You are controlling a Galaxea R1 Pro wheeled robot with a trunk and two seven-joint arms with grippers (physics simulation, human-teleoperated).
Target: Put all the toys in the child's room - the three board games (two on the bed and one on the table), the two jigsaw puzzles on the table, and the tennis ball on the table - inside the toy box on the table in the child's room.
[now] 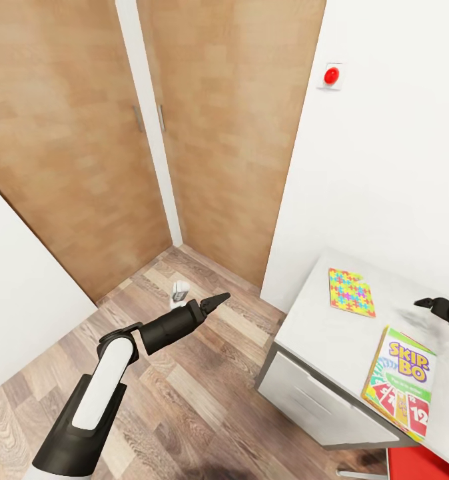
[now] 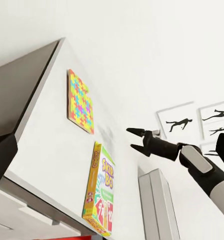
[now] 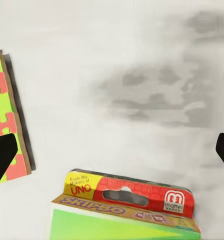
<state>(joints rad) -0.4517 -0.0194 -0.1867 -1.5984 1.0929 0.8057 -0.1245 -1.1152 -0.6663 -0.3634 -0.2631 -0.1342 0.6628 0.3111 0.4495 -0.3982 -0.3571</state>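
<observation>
Pale grey bench [image 1: 331, 333] occupies the lower right of the head view, set against a white wall, with white drawer fronts on its near side. Two task items lie flat on it. A jigsaw puzzle [image 1: 350, 291], a thin square of interlocking yellow, pink, green, blue and orange pieces, sits toward the upper part of the bench top. A board game [image 1: 400, 381] printed "SKIP-BO", yellow-green with red number cards, lies below it in the frame, near the bench's front edge and close to the puzzle.

Right gripper [image 1: 426, 303] enters at the right edge of the head view, above the bench top between puzzle and game box. In the left wrist view the right gripper [image 2: 133, 139] appears right of centre with its jaws parted and nothing between them, a soft shadow beneath it on the bench. In the right wrist view the bare bench lies between the jaws, the board game [image 3: 126, 210] at the lower edge and the jigsaw puzzle [image 3: 7, 130] at the left edge.

Left gripper [image 1: 218, 299] sits at lower centre-left of the head view, over the wood-plank floor [image 1: 184, 400], clear of the bench; its dark fingers converge to a point, and whether the jaws are parted cannot be told. Wooden doors [image 1: 218, 133] fill the upper left. A red button [image 1: 331, 75] is mounted on the wall at upper right. Black silhouette pictures [image 2: 177, 121] hang on the wall at the right of the left wrist view.
</observation>
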